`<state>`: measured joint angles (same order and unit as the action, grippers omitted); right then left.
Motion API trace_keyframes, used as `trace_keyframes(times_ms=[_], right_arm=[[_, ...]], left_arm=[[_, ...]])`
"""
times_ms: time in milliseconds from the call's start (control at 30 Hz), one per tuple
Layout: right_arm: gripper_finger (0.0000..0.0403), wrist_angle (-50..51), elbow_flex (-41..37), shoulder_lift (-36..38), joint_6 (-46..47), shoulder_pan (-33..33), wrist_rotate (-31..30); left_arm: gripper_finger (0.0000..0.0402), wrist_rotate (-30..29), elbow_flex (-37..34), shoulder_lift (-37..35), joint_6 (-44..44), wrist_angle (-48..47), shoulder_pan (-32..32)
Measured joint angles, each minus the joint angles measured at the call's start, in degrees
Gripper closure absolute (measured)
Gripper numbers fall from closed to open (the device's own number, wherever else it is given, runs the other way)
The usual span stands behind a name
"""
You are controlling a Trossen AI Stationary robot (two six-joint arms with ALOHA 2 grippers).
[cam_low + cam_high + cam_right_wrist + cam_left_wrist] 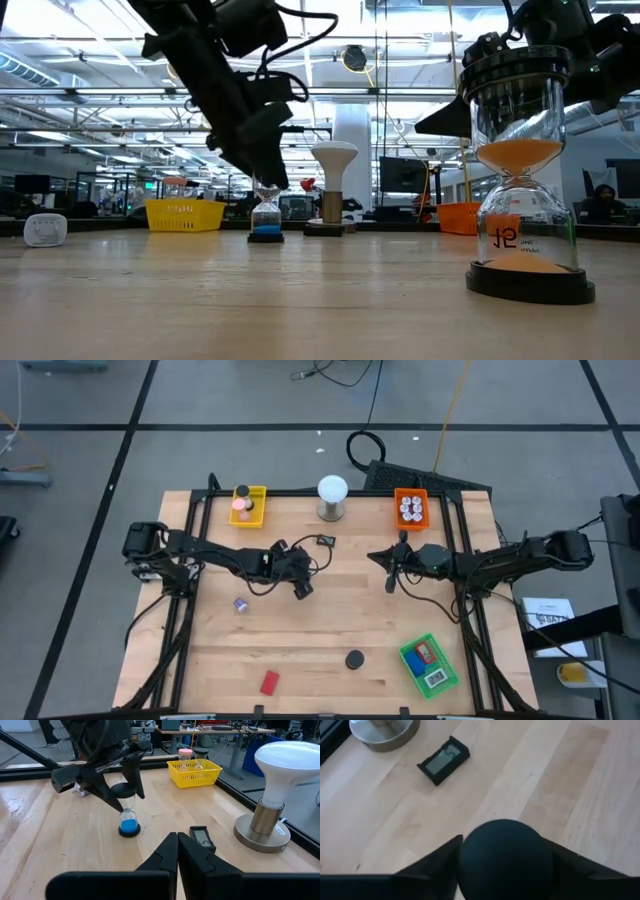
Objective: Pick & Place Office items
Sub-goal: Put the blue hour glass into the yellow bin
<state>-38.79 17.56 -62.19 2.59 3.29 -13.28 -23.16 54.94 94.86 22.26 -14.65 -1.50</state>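
**Left gripper over blue sand timer near the lamp**

The left gripper (122,795) sits down over a small sand timer with blue sand (129,822), which stands upright on the table (330,620) in front of the white ball lamp (332,497). Its fingers (107,795) flank the timer's black top cap (506,855); whether they press it cannot be told. A small black display unit (443,760) lies flat between the timer and the lamp's metal base. The right gripper (177,851) hovers right of the lamp, fingers pressed together, holding nothing. Farther from the lamp, toward the table's front edge, stand an orange sand timer (525,180), a red block (269,682) and a purple piece (241,604). The green tray (430,664) lies at the front right.
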Motion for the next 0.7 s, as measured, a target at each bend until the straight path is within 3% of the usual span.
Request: trace_keyframes(times_ms=[67,300,533,700], right_arm=[[0.0402,0.00,0.00,0.00,0.00,0.00,0.00],[0.0403,0.04,0.00,0.00,0.00,0.00,0.02],[0.0403,0.44,0.00,0.00,0.00,0.00,0.02],[0.0403,0.40,0.00,0.00,-0.02,-0.01,0.04]], left_arm=[[0.0194,0.02,0.00,0.01,-0.06,0.26,0.00],[0.0195,-4.05,-0.02,-5.97,-0.65,-2.27,3.05],[0.0195,-7.98,0.02,-20.08,-0.61,-9.24,14.94],[0.0195,-6.56,0.02,-22.10,-2.59,-10.44,26.38]])
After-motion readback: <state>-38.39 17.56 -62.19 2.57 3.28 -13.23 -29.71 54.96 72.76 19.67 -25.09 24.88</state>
